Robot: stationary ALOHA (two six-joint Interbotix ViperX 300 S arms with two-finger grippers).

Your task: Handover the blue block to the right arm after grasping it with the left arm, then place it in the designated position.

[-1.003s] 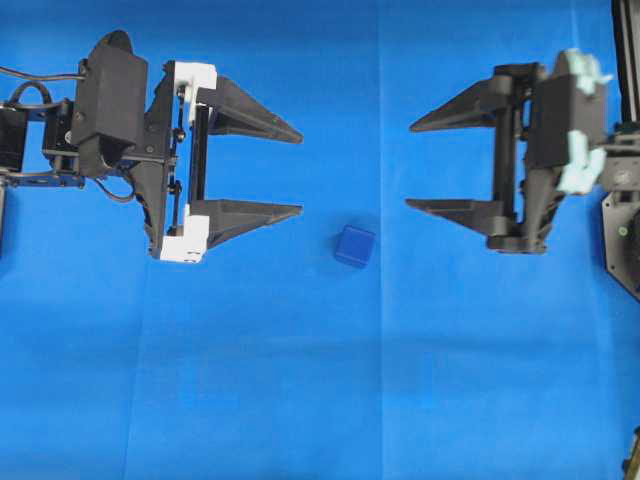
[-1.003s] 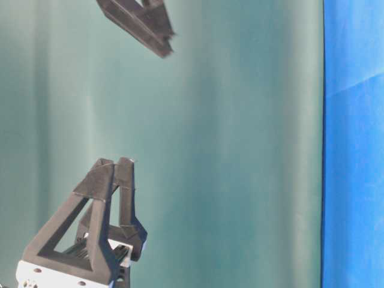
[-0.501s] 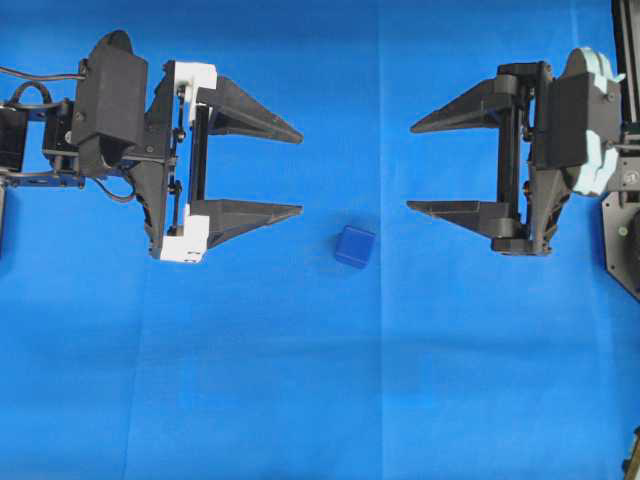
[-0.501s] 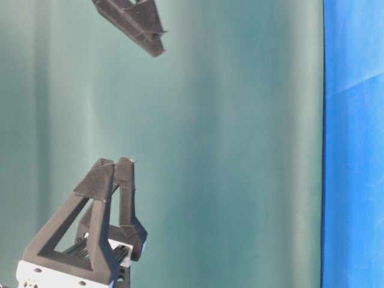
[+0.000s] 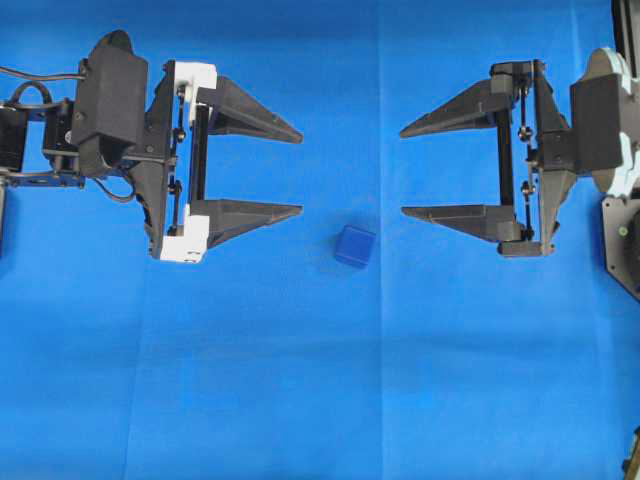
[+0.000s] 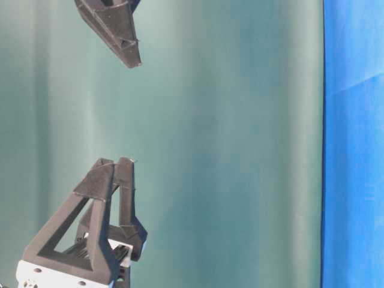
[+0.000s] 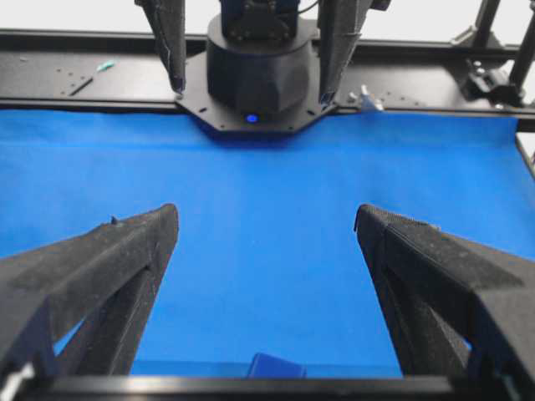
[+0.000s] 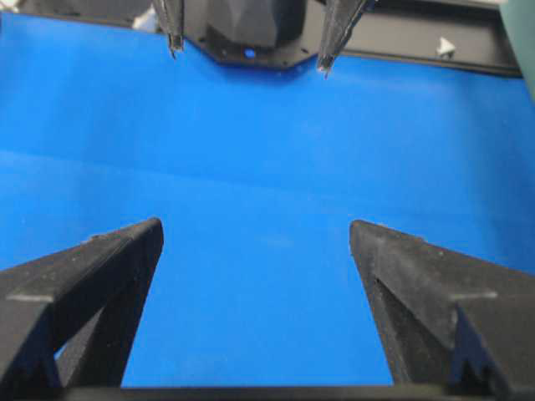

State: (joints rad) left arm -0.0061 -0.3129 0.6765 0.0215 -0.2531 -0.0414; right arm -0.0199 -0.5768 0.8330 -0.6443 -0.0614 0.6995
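Blue block at rest on the desk; both end effectors released and empty.

The blue block (image 5: 355, 246) is seen lying alone on the blue cloth (image 5: 300, 400) near the middle of the overhead view, touched by nothing. The left end effector (image 5: 300, 172) is held with its 2 fingers spread wide, tips pointed right; the block lies just right of and slightly nearer than its lower fingertip (image 5: 290, 209), so a short reach and descent is judged to be needed before a grasp. The right end effector (image 5: 402, 172) is likewise released, its tips pointed left toward the middle, apparently staged for the handover. Open cloth is left on every side of the block, and a clear gap is kept between the 2 sets of fingertips. No designated position is marked in view.
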